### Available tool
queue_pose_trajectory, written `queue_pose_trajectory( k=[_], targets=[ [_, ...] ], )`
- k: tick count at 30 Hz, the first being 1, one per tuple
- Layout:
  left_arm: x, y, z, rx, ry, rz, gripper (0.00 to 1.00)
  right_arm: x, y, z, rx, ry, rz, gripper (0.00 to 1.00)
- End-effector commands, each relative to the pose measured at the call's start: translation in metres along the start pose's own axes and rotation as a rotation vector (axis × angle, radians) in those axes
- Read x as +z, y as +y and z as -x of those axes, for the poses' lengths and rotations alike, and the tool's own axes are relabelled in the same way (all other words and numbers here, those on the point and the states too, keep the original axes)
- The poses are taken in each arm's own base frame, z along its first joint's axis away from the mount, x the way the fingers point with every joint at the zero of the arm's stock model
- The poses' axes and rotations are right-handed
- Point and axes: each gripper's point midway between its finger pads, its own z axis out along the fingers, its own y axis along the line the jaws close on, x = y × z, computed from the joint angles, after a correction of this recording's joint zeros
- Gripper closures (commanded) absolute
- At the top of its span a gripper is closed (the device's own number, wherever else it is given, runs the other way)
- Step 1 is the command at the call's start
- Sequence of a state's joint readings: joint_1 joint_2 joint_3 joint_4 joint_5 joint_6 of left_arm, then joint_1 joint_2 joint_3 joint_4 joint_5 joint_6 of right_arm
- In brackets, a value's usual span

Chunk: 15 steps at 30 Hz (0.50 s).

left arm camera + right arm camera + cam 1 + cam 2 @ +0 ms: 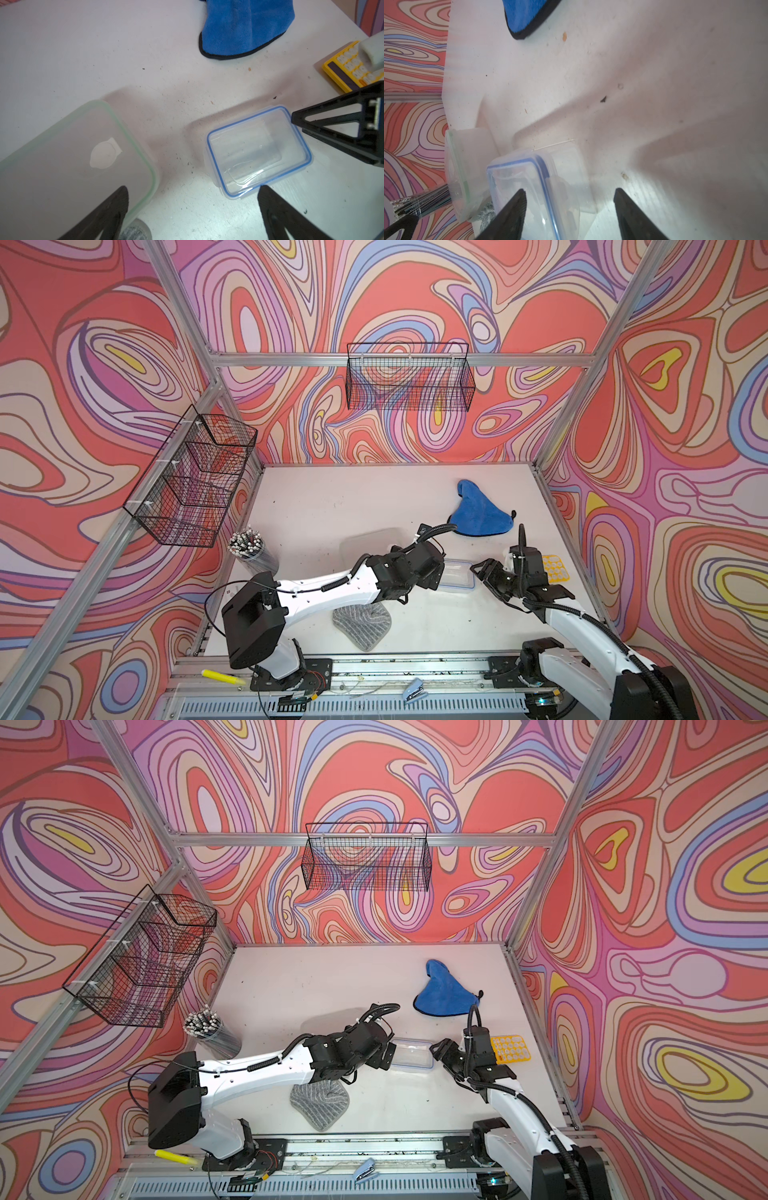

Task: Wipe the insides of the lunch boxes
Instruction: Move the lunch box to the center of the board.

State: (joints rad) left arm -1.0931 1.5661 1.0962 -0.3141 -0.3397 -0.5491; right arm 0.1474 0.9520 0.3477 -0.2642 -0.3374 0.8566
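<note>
The small lunch box [459, 578] [257, 149], clear with a blue-rimmed lid that seems to be on it, stands mid-table. The large lunch box [365, 545] [72, 155], under a frosted green-rimmed lid, sits to its left, partly hidden by my left arm. My left gripper [193, 195] hangs open over the bare table between the two boxes, one fingertip above each. My right gripper [569, 192] [478, 568] is open at the small box's right end. One finger [517, 203] is above the lid and the other is outside, with the lid's clear end flap between them.
A blue cloth [478, 510] lies at the back right. A grey cloth [361, 624] lies near the front under my left arm. A yellow calculator [555, 568] sits behind my right wrist. A cup of pencils [249, 551] stands at the left edge.
</note>
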Motion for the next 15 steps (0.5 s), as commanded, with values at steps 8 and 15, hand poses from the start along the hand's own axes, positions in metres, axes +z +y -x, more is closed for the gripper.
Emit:
queue_pose_trajectory(
  k=[8,15],
  targets=[
    [0.019,-0.017,-0.043,0.05,0.21,-0.072,0.0,0.014,0.003,-0.02,0.015,0.037,0.008,0.35],
    [0.031,-0.023,-0.057,0.033,0.306,-0.141,0.0,0.016,0.004,-0.02,0.028,0.031,0.014,0.42]
  ],
)
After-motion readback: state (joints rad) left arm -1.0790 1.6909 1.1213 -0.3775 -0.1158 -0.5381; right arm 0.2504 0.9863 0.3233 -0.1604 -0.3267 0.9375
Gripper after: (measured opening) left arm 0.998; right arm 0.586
